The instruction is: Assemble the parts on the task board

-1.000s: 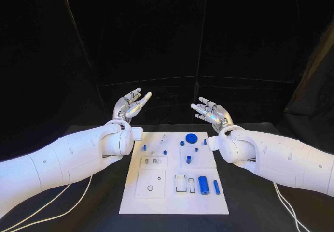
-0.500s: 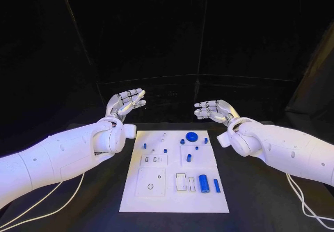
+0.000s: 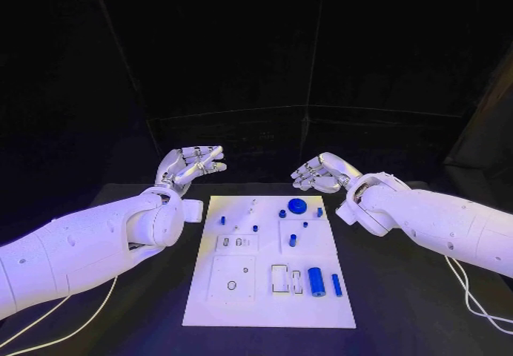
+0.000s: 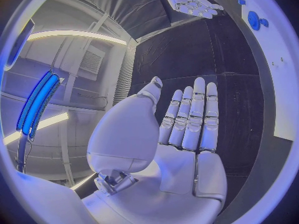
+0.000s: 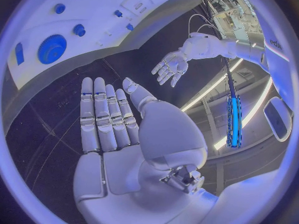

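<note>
Parts lie on the task board, nearer than both empty, spread hands: left hand, right hand.

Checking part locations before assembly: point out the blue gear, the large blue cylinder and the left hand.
blue gear [image 3: 296, 205], head view, centre of its top face
large blue cylinder [image 3: 316, 281], head view, middle of its side
left hand [image 3: 190, 165], head view, palm

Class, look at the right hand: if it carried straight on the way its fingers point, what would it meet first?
Probably the blue gear at the task board's far end; the right hand's fingers aim that way, though depth is unclear.
</note>
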Tool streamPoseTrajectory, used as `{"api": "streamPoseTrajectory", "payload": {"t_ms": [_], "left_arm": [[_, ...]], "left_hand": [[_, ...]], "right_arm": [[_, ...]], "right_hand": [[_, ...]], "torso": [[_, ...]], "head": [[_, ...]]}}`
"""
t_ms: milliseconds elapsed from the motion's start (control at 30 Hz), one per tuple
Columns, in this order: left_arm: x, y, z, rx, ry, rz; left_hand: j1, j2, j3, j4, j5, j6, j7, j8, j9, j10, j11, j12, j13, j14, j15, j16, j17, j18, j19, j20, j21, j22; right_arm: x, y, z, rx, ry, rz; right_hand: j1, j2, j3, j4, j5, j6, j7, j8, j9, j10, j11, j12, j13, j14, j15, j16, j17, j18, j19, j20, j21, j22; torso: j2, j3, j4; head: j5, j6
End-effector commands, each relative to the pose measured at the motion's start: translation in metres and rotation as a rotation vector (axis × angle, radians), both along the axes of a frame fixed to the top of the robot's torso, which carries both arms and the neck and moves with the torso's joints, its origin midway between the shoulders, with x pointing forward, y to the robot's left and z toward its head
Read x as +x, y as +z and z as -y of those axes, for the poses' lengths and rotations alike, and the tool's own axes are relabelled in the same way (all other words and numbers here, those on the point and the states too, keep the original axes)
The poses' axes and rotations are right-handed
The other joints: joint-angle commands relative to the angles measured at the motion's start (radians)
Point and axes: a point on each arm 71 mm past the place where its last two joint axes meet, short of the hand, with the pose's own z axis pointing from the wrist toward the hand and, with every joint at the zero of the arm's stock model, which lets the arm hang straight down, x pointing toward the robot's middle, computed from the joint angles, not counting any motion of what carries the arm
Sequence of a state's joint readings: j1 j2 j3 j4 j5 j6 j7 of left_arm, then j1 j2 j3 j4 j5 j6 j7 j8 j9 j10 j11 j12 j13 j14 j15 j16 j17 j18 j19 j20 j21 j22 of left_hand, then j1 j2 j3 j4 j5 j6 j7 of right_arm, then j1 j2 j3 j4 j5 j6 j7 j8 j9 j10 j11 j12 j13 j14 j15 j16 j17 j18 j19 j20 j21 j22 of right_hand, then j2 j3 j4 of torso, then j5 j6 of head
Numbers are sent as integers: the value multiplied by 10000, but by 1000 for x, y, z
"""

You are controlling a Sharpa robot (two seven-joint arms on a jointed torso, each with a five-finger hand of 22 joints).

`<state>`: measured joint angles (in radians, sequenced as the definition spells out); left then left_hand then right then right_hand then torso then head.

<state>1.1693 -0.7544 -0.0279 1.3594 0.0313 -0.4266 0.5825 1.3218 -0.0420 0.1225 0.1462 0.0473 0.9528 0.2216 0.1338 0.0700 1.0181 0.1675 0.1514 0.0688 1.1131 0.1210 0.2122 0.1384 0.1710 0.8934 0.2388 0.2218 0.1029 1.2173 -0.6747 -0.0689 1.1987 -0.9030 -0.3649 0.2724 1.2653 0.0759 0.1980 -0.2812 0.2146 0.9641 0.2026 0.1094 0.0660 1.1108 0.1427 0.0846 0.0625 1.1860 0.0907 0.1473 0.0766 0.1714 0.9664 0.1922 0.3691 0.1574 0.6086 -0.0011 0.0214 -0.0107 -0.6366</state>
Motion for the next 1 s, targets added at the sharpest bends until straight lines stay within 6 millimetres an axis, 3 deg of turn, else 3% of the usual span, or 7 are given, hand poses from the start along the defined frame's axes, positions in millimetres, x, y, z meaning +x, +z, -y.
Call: {"api": "streamPoseTrajectory", "payload": {"t_ms": [33,167,267,400,500,733,1000], "left_arm": [[-6,6,4,201,-621,544],[-13,9,6,168,-896,548],[-19,11,9,99,-1121,508],[-26,14,13,-11,-1420,447],[-31,16,16,-80,-1592,421],[-37,18,21,-181,-1867,338],[-38,19,21,-180,-1895,314]], "left_hand": [[-37,146,-28,-112,33,136,-26,-106,-24,221,-30,-69,-6,203,-42,-9,80,150,201,-31,69,-27],[-48,176,-51,-190,36,214,-46,-148,-31,368,-62,-94,1,341,-85,-15,155,150,322,-74,76,-50],[-28,179,-47,-223,37,228,-49,-158,-33,384,-66,-108,-1,345,-86,-30,166,148,336,-78,71,-58],[37,190,-20,-316,42,244,-50,-192,-38,398,-65,-154,-9,339,-85,-76,187,143,355,-84,51,-80],[45,193,-15,-339,43,248,-51,-205,-40,400,-64,-171,-12,331,-82,-96,193,141,356,-83,41,-88],[32,191,-16,-407,41,253,-27,-259,-46,395,-43,-242,-21,268,-56,-189,204,133,333,-69,-12,-129],[39,185,-16,-427,42,252,-24,-269,-47,395,-40,-253,-22,272,-55,-197,210,134,334,-68,-17,-135]], "right_arm": [[-1,1,-7,-2158,399,402],[-2,3,-14,-3478,670,671],[-2,2,-19,-4328,754,793],[-2,1,-24,-5166,811,1008],[-2,1,-27,-5498,807,1188],[-1,4,-32,-5866,736,1387],[0,5,-37,-6195,899,1248]], "right_hand": [[168,-433,289,-63,72,637,-219,-134,26,906,-336,-151,32,2014,-599,592,393,123,1213,-609,1462,732],[169,-609,319,-31,135,789,-307,-216,16,1065,-465,-201,35,3024,-853,1184,826,95,1756,-901,2513,1330],[80,-713,449,-7,122,803,-293,-370,3,970,-516,-202,33,3197,-888,1691,1275,79,1701,-986,3241,1796],[-46,-900,506,16,112,586,-218,-450,-2,668,-449,-188,40,3225,-893,2666,1907,82,1685,-950,3867,2193],[-137,-946,561,64,72,534,-216,-444,2,552,-404,-182,44,3179,-871,3173,2260,101,1594,-932,4190,2407],[-176,-1068,539,156,-12,293,-152,-442,3,71,-310,-161,40,3161,-806,3936,2849,108,1392,-834,4763,2789],[-112,-1061,617,278,-31,242,-170,-430,10,7,-306,-104,48,3049,-753,5713,4110,-217,2065,-807,6968,5456]], "torso": [[301,-50,81],[485,-91,141],[613,-108,207],[770,-138,307],[843,-151,349],[1037,-173,397],[1152,-186,429]], "head": [[-88,45],[-196,78],[-270,77],[-357,105],[-393,112],[-456,172],[-456,176]]}}
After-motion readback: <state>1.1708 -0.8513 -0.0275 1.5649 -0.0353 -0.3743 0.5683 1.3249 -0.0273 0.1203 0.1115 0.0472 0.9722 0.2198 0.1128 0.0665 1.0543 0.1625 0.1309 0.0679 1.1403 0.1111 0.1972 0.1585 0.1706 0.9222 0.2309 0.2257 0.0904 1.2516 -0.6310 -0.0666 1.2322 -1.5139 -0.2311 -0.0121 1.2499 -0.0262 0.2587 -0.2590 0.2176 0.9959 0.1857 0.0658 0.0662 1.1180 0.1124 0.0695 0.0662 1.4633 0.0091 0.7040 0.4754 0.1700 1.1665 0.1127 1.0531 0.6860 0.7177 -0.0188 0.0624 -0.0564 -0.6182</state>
